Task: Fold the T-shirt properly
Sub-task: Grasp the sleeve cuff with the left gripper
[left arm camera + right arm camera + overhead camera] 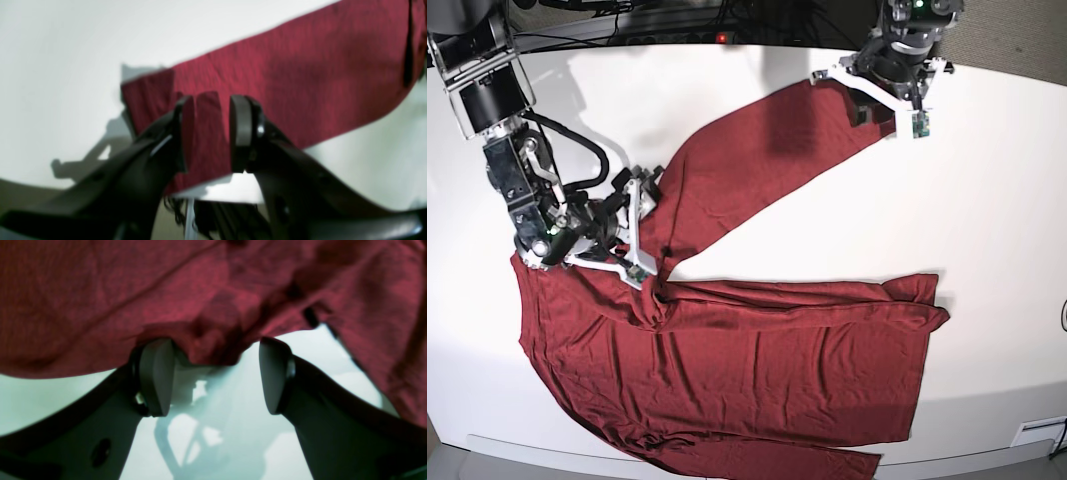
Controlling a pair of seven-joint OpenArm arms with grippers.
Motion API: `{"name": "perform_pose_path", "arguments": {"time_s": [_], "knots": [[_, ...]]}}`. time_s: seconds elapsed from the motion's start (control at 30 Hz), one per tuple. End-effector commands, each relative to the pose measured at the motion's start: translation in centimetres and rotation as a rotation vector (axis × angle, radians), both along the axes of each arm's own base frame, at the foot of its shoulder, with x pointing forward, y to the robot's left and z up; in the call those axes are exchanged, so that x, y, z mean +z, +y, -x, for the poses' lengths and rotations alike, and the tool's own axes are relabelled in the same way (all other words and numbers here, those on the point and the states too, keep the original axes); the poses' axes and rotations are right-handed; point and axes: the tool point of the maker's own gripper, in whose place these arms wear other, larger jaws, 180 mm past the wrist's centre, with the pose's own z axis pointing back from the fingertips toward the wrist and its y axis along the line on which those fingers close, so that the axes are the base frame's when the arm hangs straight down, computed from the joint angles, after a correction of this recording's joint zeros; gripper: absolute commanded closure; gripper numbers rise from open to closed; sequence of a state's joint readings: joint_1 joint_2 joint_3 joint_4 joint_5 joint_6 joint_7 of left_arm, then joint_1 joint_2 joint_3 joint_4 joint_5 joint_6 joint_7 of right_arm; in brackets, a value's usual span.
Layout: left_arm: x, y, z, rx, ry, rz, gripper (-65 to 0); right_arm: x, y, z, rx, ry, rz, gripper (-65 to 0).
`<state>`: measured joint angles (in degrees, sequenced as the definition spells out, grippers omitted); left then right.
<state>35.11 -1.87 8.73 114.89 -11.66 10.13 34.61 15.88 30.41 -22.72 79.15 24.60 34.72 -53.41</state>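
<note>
Wrinkly thin maroon T-shirt sprawls across the white table. Left gripper hovers part open over one far sleeve end; right gripper gapes wide, empty.

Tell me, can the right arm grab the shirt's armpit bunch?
Probably yes. The right gripper stands open, the bunched fold of the T-shirt sits just at its fingertips, and nothing blocks the gap.

T-shirt spread on table
</note>
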Motion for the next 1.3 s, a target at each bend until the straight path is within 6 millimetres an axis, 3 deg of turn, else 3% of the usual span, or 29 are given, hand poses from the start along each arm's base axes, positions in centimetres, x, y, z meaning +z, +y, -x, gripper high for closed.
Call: {"name": "perform_pose_path", "arguments": {"time_s": [0.0,0.17,0.37,0.6,0.7,0.73,1.03,1.2,1.27], "knots": [[0.5,-0.3,-0.2,-0.002,-0.013,0.014,-17.7,1.8,-0.7,-1.8,-0.021,-0.058,-0.008,-39.0],[0.4,-0.2,0.3,0.000,-0.005,0.012,-17.7,2.2,-0.9,-1.8,-0.063,-0.055,-0.064,-39.0],[0.0,-0.2,1.1,-0.001,0.016,0.013,-17.7,-0.4,0.3,0.5,-0.059,0.004,-0.065,-38.8],[-0.1,-0.2,1.5,-0.001,0.029,0.014,-17.7,-0.5,0.6,0.5,-0.054,0.005,-0.054,-16.3],[-0.3,-0.2,1.8,-0.001,0.036,0.013,-17.7,-0.6,0.5,0.6,-0.054,0.010,-0.049,-1.5],[-0.3,-0.2,1.8,-0.001,0.035,0.013,-17.7,-0.6,0.5,0.6,-0.054,0.010,-0.049,0.0],[-0.2,0.1,2.2,0.003,0.024,-0.007,-18.2,-0.6,0.5,0.6,-0.054,0.011,-0.048,0.0],[-0.2,0.3,2.8,0.009,0.014,-0.021,-35.4,-0.6,0.5,0.6,-0.054,0.011,-0.049,0.0],[0.0,0.4,2.5,0.013,-0.006,-0.023,-37.2,-0.6,0.5,0.6,-0.054,0.012,-0.048,0.0]]}}
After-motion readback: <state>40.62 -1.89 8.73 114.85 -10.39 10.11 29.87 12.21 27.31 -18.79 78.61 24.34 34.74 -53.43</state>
